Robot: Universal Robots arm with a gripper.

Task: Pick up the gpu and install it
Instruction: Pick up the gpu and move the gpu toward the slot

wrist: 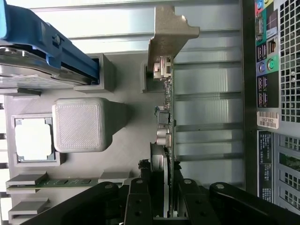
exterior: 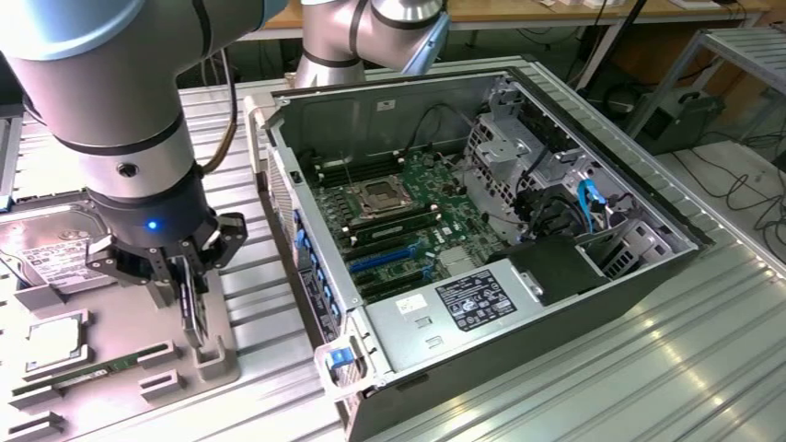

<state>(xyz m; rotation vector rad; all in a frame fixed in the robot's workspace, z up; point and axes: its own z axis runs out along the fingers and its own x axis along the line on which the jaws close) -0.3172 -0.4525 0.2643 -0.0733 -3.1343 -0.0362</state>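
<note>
While the gripper [exterior: 190, 299] pinches the gpu [wrist: 169, 108] edge-on between its 2 fingers, card upright above the grey tray [wrist: 126, 154] just below the hand, I'd want the grip square and the pull straight, no twisting

One gpu [wrist: 168, 110] — one hard drive [exterior: 43, 249], one case [exterior: 368, 120]

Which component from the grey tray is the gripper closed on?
The gpu, the upright thin card with a silver bracket; hard drive, processor and memory stick sit untouched.
</note>
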